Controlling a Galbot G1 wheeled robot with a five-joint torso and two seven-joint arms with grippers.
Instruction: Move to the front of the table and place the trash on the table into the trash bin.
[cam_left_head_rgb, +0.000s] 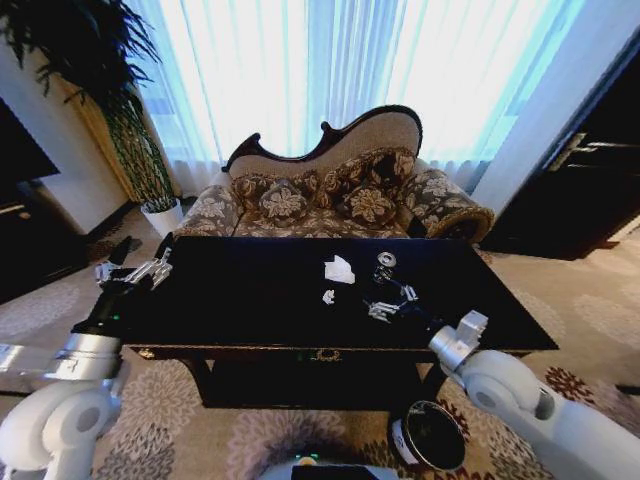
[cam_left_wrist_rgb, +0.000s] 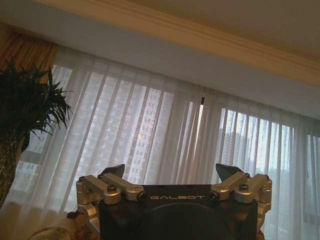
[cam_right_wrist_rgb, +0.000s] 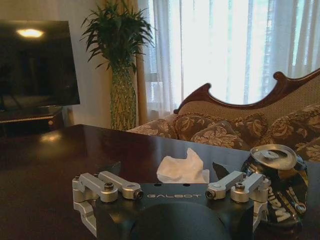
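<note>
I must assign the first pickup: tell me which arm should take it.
Right, probably. The right gripper hangs open over the table, close to the crushed can and tissue. The left gripper sits open at the table's far left edge, pointing up toward the curtains.

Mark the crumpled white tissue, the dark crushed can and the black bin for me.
crumpled white tissue (cam_left_head_rgb: 339, 269): head view, its middle.
dark crushed drink can (cam_right_wrist_rgb: 278, 186): right wrist view, its side.
small black cylindrical trash bin (cam_left_head_rgb: 405, 446): head view, its left outer wall.
</note>
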